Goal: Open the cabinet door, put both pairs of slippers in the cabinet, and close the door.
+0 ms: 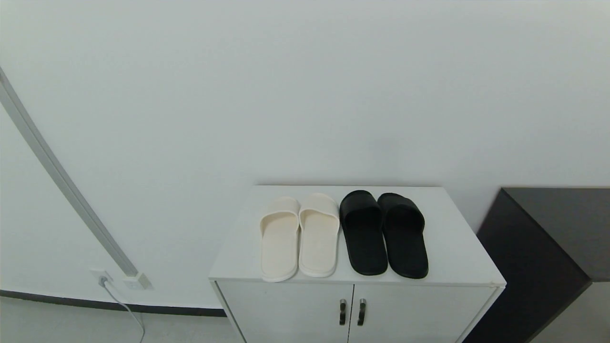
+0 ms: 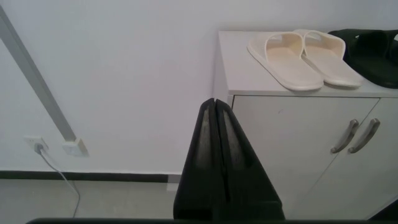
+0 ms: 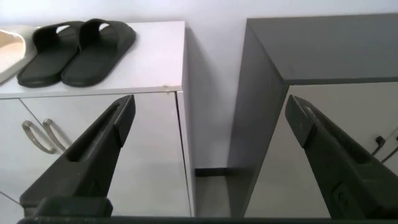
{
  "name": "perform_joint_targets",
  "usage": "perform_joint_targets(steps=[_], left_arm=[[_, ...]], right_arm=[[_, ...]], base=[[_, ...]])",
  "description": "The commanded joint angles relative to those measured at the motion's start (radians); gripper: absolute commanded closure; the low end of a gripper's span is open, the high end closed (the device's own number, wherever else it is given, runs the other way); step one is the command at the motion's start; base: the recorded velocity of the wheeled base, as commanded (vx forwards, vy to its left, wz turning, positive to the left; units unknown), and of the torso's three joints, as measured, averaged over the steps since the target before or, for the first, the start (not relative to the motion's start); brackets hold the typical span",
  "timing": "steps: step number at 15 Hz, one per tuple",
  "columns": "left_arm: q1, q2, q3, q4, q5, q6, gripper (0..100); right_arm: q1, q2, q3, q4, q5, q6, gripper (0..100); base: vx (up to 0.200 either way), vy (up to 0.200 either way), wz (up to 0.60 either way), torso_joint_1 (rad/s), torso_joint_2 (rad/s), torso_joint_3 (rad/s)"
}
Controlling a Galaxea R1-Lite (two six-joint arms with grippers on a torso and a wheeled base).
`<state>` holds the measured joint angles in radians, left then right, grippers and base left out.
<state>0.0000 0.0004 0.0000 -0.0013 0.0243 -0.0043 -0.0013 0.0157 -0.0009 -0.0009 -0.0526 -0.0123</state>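
A white cabinet (image 1: 457, 238) stands against the wall with both doors shut and two metal handles (image 1: 351, 312) at the middle seam. On its top lie a cream pair of slippers (image 1: 299, 237) on the left and a black pair (image 1: 385, 233) on the right, side by side. My left gripper (image 2: 215, 106) is shut with nothing in it, held low to the left of the cabinet (image 2: 292, 137). My right gripper (image 3: 208, 109) is open and empty, level with the cabinet's right corner (image 3: 168, 90); the black slippers (image 3: 78, 46) lie above it.
A dark grey cabinet (image 1: 548, 238) stands close to the right of the white one, with a narrow gap (image 3: 208, 112) between. On the wall at the left are a slanted cable duct (image 1: 57, 176), a socket (image 1: 100, 275) and a hanging cord.
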Motion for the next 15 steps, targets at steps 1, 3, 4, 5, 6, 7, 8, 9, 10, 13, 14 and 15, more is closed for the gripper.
perform_joint_targets(steps=[1, 3, 4, 5, 6, 7, 8, 9, 10, 13, 14, 15], left_arm=[[0.000, 0.000, 0.000, 0.000, 0.000, 0.000, 100], [0.000, 0.000, 0.000, 0.000, 0.000, 0.004, 100], [0.000, 0.000, 0.000, 0.000, 0.000, 0.004, 100], [0.000, 0.000, 0.000, 0.000, 0.000, 0.004, 100], [0.000, 0.000, 0.000, 0.000, -0.001, 0.006, 100], [0.000, 0.000, 0.000, 0.000, -0.001, 0.010, 100], [0.000, 0.000, 0.000, 0.000, -0.001, 0.012, 100], [0.000, 0.000, 0.000, 0.001, -0.001, 0.012, 100], [0.000, 0.000, 0.000, 0.000, -0.001, 0.012, 100], [0.000, 0.000, 0.000, 0.001, -0.001, 0.012, 100], [0.000, 0.000, 0.000, 0.001, -0.001, 0.012, 100], [0.000, 0.000, 0.000, 0.001, -0.001, 0.012, 100]], right_arm=[[0.001, 0.044, 0.001, -0.004, 0.005, -0.003, 0], [0.033, 0.148, -0.197, -0.054, 0.017, 0.153, 0], [0.049, 0.227, -0.303, -0.037, 0.037, 0.227, 0], [0.050, 0.343, -0.306, -0.019, 0.103, 0.192, 0], [0.053, 0.429, -0.304, -0.024, 0.151, 0.170, 0], [0.069, 0.584, -0.318, -0.068, 0.174, 0.175, 0], [0.086, 0.690, -0.323, -0.148, 0.171, 0.175, 0], [0.156, 0.845, -0.323, -0.321, 0.135, 0.175, 0], [0.261, 0.945, -0.330, -0.398, 0.031, 0.186, 0], [0.687, 1.158, -0.412, -0.473, -0.382, 0.327, 0], [0.733, 1.225, -0.456, -0.476, -0.431, 0.350, 0], [0.758, 1.270, -0.492, -0.476, -0.440, 0.353, 0]], base=[[0.000, 0.000, 0.00, 0.000, 0.00, 0.000], [0.000, 0.000, 0.00, 0.000, 0.00, 0.000], [0.000, 0.000, 0.00, 0.000, 0.00, 0.000], [0.000, 0.000, 0.00, 0.000, 0.00, 0.000], [0.000, 0.000, 0.00, 0.000, 0.00, 0.000], [0.000, 0.000, 0.00, 0.000, 0.00, 0.000], [0.000, 0.000, 0.00, 0.000, 0.00, 0.000], [0.000, 0.000, 0.00, 0.000, 0.00, 0.000], [0.000, 0.000, 0.00, 0.000, 0.00, 0.000], [0.000, 0.000, 0.00, 0.000, 0.00, 0.000], [0.000, 0.000, 0.00, 0.000, 0.00, 0.000], [0.000, 0.000, 0.00, 0.000, 0.00, 0.000]])
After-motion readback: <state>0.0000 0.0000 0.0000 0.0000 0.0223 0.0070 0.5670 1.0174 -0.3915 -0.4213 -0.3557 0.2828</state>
